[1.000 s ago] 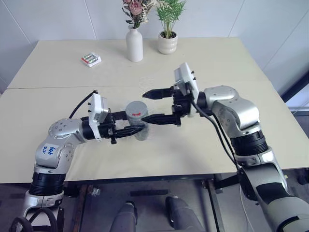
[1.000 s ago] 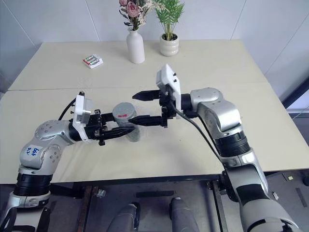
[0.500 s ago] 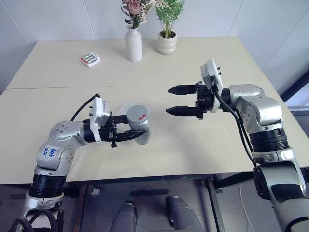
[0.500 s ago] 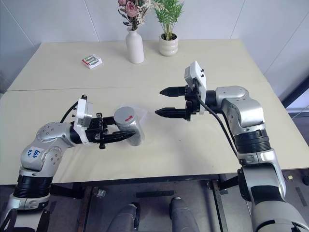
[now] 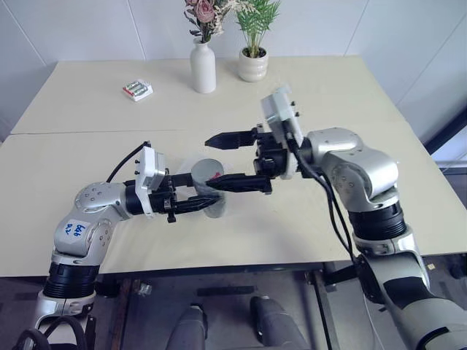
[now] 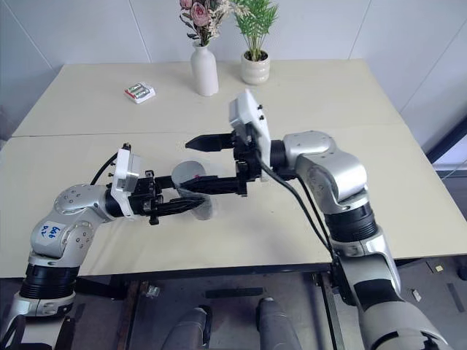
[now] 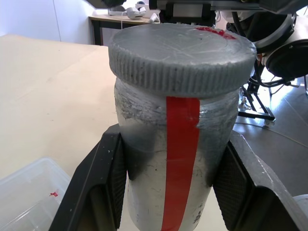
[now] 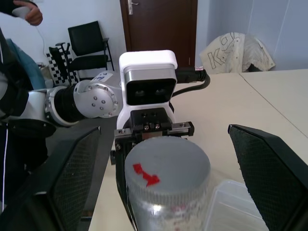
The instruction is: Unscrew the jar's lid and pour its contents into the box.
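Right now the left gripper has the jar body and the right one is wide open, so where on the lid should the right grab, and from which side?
Grip the lid by its ribbed rim, coming level from the right, across the jar axis, one finger each side. The left gripper clamps the body below, leaving the rim free; the right gripper already straddles the cap.

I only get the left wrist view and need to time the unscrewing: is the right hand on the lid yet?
Observer: No. The right hand is open, its fingers standing wide on either side of the lid of the jar, apart from it.
Operator: What else is on the table?
Observer: At its far side, a white pack of green batteries, a white vase of flowers and a potted plant.
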Tool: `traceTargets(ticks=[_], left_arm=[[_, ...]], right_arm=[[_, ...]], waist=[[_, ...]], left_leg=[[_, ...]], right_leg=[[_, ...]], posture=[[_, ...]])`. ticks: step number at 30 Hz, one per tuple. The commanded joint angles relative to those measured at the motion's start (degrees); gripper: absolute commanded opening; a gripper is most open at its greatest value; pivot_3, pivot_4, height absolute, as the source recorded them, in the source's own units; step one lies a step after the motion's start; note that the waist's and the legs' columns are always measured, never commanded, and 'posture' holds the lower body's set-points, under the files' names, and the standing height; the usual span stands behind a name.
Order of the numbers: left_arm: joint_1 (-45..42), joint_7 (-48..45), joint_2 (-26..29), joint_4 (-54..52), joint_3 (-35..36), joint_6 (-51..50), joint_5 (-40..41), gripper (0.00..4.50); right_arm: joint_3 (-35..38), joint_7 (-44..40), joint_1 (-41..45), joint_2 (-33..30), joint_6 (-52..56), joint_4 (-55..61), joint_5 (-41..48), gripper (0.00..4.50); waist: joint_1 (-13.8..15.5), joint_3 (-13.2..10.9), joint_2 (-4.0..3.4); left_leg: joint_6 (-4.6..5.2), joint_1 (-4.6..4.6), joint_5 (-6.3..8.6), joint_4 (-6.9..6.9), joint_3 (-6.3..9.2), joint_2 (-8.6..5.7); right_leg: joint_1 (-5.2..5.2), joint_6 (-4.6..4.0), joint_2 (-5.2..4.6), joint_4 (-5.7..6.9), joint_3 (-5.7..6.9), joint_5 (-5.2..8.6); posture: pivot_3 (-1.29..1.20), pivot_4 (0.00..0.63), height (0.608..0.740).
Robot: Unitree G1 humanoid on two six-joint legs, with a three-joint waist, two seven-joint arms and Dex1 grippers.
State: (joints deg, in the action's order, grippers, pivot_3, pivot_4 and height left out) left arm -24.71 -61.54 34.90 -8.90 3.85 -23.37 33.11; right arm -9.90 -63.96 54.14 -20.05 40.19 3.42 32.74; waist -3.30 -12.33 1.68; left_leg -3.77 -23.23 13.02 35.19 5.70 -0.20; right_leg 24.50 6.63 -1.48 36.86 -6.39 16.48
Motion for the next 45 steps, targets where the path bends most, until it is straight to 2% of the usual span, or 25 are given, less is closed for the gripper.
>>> traceTargets(ticks=[1,17,45], left_arm=[[-0.9,-0.2,0.3,-1.9,0.6,0.2,1.0,2.22],[-0.4,0.1,0.1,-2.4,0.5,0.2,1.1,2.22],[-0.2,0.1,0.5,-2.2,0.6,0.4,1.1,2.22]], right_arm=[[-1.2,1.4,2.0,1.3,-0.2,2.1,-0.5,4.45],[-3.8,3.1,3.9,4.4,-3.3,-4.6,-5.9,4.45],[1.1,-0.6,2.9,-4.7,-4.6,-7.0,-4.2,4.45]], waist=[[-0.1,0.0,0.00],[-0.2,0.0,0.00],[-0.1,0.0,0.00]], left_leg=[[0.00,0.00,0.00,0.00,0.00,0.00],[0.00,0.00,0.00,-0.02,0.01,0.01],[0.00,0.00,0.00,-0.01,0.00,0.00]], right_leg=[[0.00,0.00,0.00,0.00,0.00,0.00],[0.02,-0.01,0.01,0.01,0.01,0.00],[0.02,-0.01,0.01,0.00,0.01,0.00]], posture=[[0.00,0.150,0.740],[0.00,0.150,0.740],[0.00,0.150,0.740]])
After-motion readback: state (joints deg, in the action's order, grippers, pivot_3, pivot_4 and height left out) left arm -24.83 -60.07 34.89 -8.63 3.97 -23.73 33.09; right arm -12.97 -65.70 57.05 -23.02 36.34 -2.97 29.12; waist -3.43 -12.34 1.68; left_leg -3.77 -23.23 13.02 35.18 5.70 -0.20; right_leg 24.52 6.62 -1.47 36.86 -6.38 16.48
